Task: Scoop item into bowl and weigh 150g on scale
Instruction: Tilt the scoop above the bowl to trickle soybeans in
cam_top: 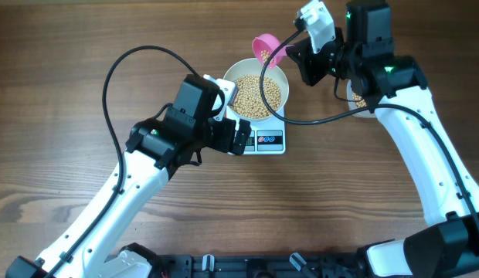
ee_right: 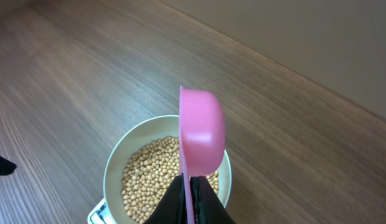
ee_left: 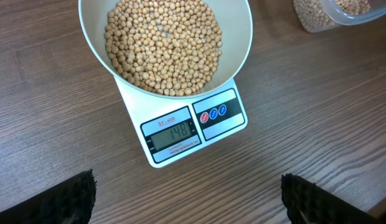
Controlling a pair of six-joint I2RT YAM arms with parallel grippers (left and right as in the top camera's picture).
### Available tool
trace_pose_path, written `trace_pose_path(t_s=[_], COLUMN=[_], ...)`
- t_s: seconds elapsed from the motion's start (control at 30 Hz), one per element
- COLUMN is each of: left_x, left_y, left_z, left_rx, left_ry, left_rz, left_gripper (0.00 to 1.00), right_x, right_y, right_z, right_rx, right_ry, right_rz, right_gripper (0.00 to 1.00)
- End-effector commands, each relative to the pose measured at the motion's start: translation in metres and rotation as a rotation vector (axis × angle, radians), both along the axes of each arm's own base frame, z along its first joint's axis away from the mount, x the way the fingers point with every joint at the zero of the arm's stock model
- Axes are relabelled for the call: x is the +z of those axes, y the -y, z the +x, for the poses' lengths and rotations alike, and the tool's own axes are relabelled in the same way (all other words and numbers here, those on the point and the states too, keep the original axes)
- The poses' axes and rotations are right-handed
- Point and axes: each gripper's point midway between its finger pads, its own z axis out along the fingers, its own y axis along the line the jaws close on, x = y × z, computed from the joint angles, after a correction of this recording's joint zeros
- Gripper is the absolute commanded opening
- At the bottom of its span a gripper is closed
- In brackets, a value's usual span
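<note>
Overhead first, Ben: where is everything?

Ana, the white bowl point(cam_top: 246, 68) sits on the scale point(cam_top: 270, 141) on the desk point(cam_top: 85, 46), its floor covered with tan beans point(cam_top: 259, 94). The right fingers point(cam_top: 295, 48) are clamped on the handle of a pink scoop point(cam_top: 264, 46), which hangs just beyond the bowl's far rim. Its long axis runs across the desk, cup end towards the robot's left and handle back towards the right arm. The left fingers point(cam_top: 241, 139) stand spread beside the scale, holding nothing.

Left wrist view?

It looks straight at the scale's display point(ee_left: 174, 134), which seems to read 148, just short of the target. The bowl point(ee_left: 240, 59) sits squarely on the scale, with beans point(ee_left: 162, 43) in a shallow layer over its floor. Both left pads point(ee_left: 71, 199) show at the bottom corners, wide apart and clear of the scale. A clear tub point(ee_left: 330, 15) holding more beans shows at the top right.

And the right wrist?

The scoop point(ee_right: 202, 137) is rolled onto its side above the bowl's rim point(ee_right: 118, 168). Its mouth faces left in the picture and its long axis points straight away from the fingers point(ee_right: 174, 202). The overhead view shows a few beans still in it.

So which step?

I judge it the final topping-up. The next move calls for only a few beans: a light shake, or a very small dip into the tub, then a look at the display. A full pour would likely overshoot
</note>
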Motion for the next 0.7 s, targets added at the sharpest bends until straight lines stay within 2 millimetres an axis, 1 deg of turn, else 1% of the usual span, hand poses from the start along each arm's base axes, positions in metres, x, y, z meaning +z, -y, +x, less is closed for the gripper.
trace_pose_path(t_s=[0.0, 0.33, 0.53, 0.67], left_x=[0.007, 0.007, 0.007, 0.007], left_y=[-0.002, -0.002, -0.002, -0.002], left_z=[0.005, 0.005, 0.005, 0.005], left_rx=[0.015, 0.015, 0.015, 0.015], left_ry=[0.018, 0.018, 0.018, 0.018], left_rz=[-0.008, -0.008, -0.008, -0.008], left_gripper=[1.0, 1.0, 1.0, 1.0], right_x=[-0.001, 0.002, -0.01, -0.011], right_y=[-0.007, -0.007, -0.006, -0.005], right_z=[0.001, 0.003, -0.002, -0.001], right_rx=[0.007, 0.011, 0.071, 0.083], right_ry=[-0.022, -0.003, 0.008, 0.023], right_rz=[0.031, 0.03, -0.04, -0.06], right_gripper=[0.04, 0.04, 0.04, 0.04])
